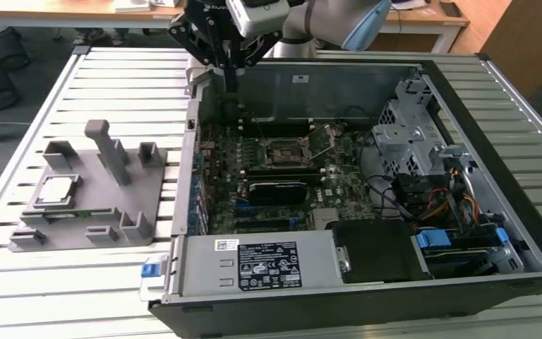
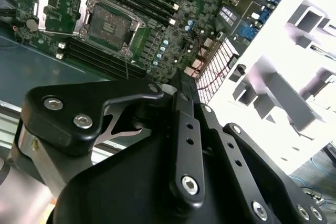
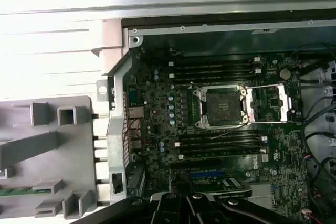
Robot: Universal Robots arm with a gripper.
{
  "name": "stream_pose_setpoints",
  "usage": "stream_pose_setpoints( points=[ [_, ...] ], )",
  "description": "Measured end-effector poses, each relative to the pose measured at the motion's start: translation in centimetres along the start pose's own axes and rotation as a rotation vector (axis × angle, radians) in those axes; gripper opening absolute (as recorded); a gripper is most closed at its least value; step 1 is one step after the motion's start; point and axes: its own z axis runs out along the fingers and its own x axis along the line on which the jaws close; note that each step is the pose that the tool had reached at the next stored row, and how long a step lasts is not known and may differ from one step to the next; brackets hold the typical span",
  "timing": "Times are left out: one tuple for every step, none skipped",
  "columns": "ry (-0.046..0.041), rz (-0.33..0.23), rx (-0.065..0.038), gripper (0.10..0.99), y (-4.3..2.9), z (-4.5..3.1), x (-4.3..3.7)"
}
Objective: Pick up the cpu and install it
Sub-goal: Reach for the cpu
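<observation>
Gripper [image 1: 231,81] is hanging above the far corner of the open computer case [image 1: 535,233], toward the exterior view's left. Its fingers [image 2: 187,129] are lying drawn together to a single tip, and nothing is being held between them. The cpu [image 1: 57,189] is lying flat in a recess of the grey holder [image 1: 101,220]. This holder is standing on the slatted desk [image 1: 64,282] just beside the case, on the exterior view's left, so the chip is sitting well apart from the gripper. On the motherboard [image 3: 155,103] the socket [image 3: 220,106] is standing empty, with its retaining frame [image 3: 270,103] swung open beside it. Judged from this layout, the pick-up step is in hand but is not yet reaching the chip, and installation is not begun. A grasp is calling for the fingers to part wider than the chip. It is also calling for the gripper to be centred over the recess and brought down level, so that two opposite edges of the thin rim are caught.
</observation>
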Motion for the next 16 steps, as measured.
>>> stream_pose_setpoints(
  points=[
    [0.0,0.0,0.0,0.106,-0.01,0.0,0.09],
    [0.0,0.0,0.0,0.106,-0.01,0.0,0.19],
    [0.0,0.0,0.0,0.106,-0.02,0.0,0.28],
    [0.0,0.0,0.0,0.106,-0.02,0.0,0.33],
    [0.0,0.0,0.0,0.106,-0.03,0.0,0.38],
    [0.0,0.0,0.0,0.106,-0.03,0.0,0.44],
    [-0.0001,0.0,0.0,0.106,-0.04,0.0,0.49],
    [-0.0001,0.0,0.001,0.106,-0.04,0.0,0.56],
    [-0.0001,0.0,0.001,0.106,-0.05,0.0,0.63],
    [-0.0001,0.0,0.001,0.106,-0.05,0.0,0.71],
    [0.0,0.0,0.001,0.106,-0.06,0.0,0.77],
    [0.0,0.0,0.001,0.106,-0.06,0.0,0.82],
    [-0.0001,0.0,0.001,0.106,-0.07,0.0,0.89],
    [0.0,0.0,0.001,0.106,-0.08,0.0,0.97],
    [-0.0001,0.0,0.001,0.106,-0.08,0.0,1.05],
    [-0.0001,0.0,0.001,0.106,-0.09,0.0,1.13]
  ],
)
